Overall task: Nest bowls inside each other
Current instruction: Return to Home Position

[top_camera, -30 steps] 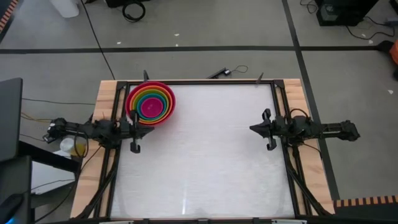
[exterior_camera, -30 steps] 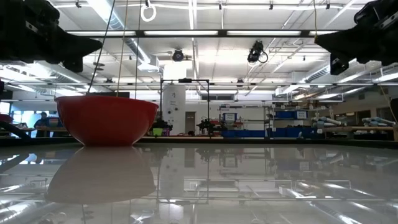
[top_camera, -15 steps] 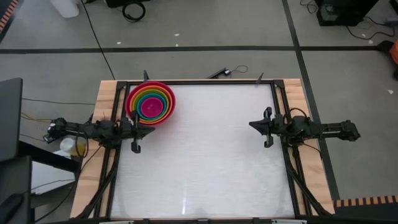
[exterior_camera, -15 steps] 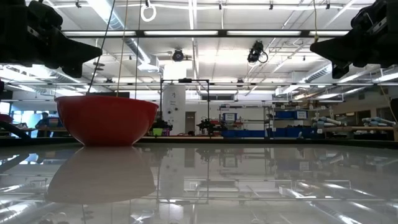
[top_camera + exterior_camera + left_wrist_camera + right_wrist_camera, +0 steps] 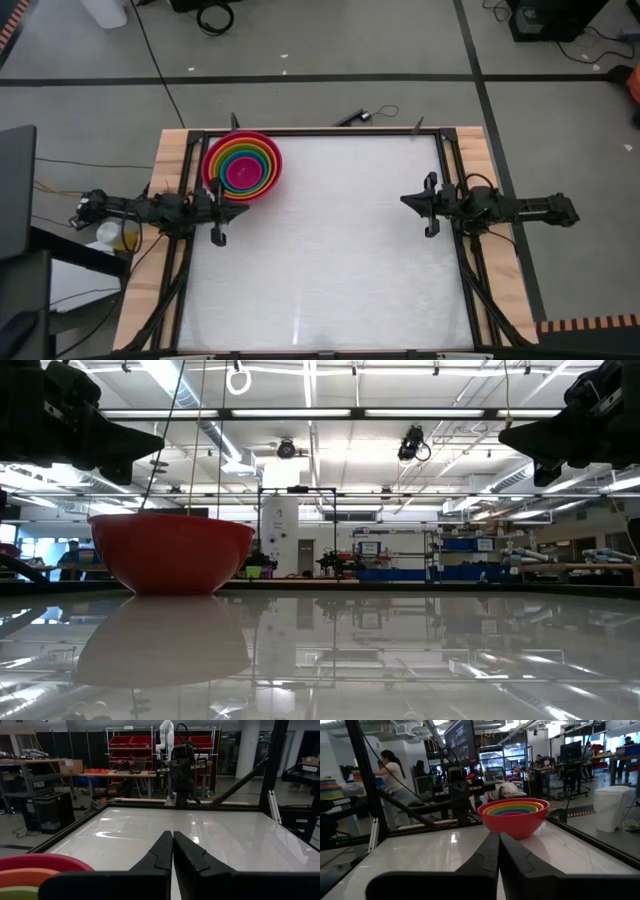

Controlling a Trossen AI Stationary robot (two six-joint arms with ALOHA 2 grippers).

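Bowls: the bowls [image 5: 242, 167] sit as one nested stack on the desk [image 5: 340, 260], in the corner on the left arm's side at the far edge in the high view.
Outer bowl: the red bowl [image 5: 170, 553] is the largest and holds all the others. It stands upright with its base flat on the glossy desk top.
Inner bowl: the pink bowl [image 5: 241, 173] lies in the middle of the stack. Between it and the red rim, the rims of the other bowls show as coloured rings, one inside the next.
Left claw: the left claw [image 5: 173, 835] is closed on nothing, its two dark fingers pressed together along their length. It hangs above the desk just beside the stack, at the left edge, and points across the desk towards the other arm. In the low view it is higher than the red rim and clear of it.
Right claw: the right claw [image 5: 498, 836] is also closed and holds nothing. It hangs at the right edge, well apart from the stack, which shows straight ahead past its fingers.
Room: a person [image 5: 392, 772] stands beyond the desk in the right wrist view.
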